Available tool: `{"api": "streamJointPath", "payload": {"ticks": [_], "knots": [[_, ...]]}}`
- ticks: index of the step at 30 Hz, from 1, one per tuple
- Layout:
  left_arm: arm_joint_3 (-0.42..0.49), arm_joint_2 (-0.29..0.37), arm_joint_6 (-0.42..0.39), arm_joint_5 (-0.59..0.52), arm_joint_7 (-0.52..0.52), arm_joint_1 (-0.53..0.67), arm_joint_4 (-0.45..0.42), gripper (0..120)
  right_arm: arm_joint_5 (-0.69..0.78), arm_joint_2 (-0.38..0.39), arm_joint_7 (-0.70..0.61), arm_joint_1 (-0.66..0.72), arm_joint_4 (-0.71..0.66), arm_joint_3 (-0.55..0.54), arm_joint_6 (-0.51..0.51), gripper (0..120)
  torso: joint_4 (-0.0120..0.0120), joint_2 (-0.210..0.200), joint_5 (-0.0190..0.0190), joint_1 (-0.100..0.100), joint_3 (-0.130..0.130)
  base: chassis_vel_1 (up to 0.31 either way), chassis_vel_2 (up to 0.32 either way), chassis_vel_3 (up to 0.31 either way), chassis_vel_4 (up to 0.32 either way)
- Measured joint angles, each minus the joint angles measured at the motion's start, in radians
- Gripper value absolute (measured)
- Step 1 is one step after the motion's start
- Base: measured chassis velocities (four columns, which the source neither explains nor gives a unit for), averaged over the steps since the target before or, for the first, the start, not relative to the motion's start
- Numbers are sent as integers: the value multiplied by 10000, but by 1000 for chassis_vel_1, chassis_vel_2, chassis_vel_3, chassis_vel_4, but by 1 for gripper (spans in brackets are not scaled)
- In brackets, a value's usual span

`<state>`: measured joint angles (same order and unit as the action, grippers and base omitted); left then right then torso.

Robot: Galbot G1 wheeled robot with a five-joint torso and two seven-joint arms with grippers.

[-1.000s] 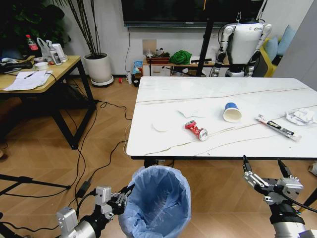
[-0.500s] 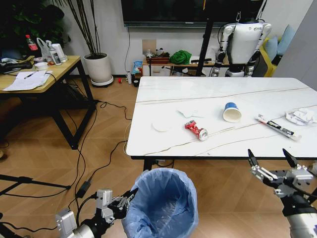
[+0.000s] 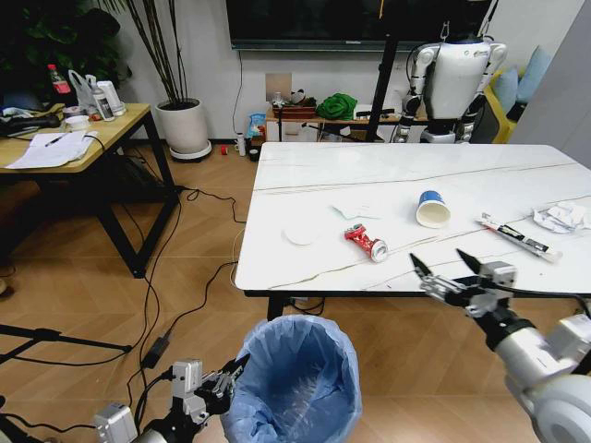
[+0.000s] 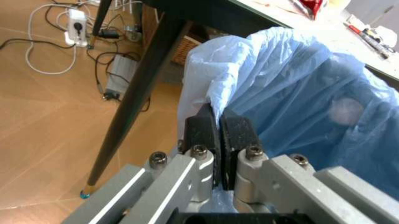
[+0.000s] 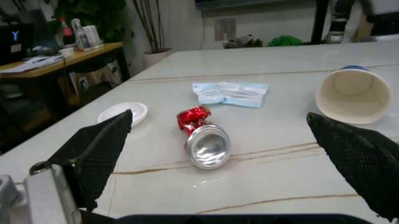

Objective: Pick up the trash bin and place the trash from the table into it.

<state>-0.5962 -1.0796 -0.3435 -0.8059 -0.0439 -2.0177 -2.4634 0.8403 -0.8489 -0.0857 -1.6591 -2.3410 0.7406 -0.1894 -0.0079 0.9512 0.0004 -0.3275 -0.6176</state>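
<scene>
The left gripper [image 4: 218, 128] is clenched on the rim of the bin [image 3: 294, 380], holding it below the table [image 3: 305, 185] edge. The right gripper [image 3: 450, 267] hovers with fingers spread at the front edge, facing the can [image 5: 203, 137] and cup [image 5: 349, 95].

An office turned robot test room: a wall screen [image 3: 355, 20] hangs at 12 o'clock, a white humanoid robot [image 3: 454, 81] stands at 1 o'clock, a wooden desk [image 3: 88, 138] strewn with papers and bottles sits at 10 o'clock beside a potted plant [image 3: 182, 122], and cables [image 3: 199, 277] trail across the wood floor.
</scene>
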Motion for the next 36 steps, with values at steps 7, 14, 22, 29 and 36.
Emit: {"api": "streamJointPath", "payload": {"ticks": [7,14,22,29,36], "knots": [[-215,-260,36,129,-31,-209,-45,0,421,654,-157,1945,802,-1551,-163,100,2,-2,-3,0,0,0,0,0,0],[-236,-502,44,172,-35,-313,-85,0,885,966,-169,3145,1538,-2334,-259,100,3,-2,-3,0,0,0,0,0,0],[-184,-605,46,195,-34,-299,-118,0,1008,1139,-76,3875,2254,-2970,-296,100,2,-2,-3,0,0,0,0,0,0],[-206,-635,46,142,-35,-324,-229,0,967,1058,-36,4481,2832,-3730,-318,100,2,-2,-3,1,1,0,0,0,0],[-255,-630,46,75,-34,-342,-287,0,905,942,-41,4844,3200,-4188,-326,100,2,-2,-3,1,1,0,0,0,0]]}}
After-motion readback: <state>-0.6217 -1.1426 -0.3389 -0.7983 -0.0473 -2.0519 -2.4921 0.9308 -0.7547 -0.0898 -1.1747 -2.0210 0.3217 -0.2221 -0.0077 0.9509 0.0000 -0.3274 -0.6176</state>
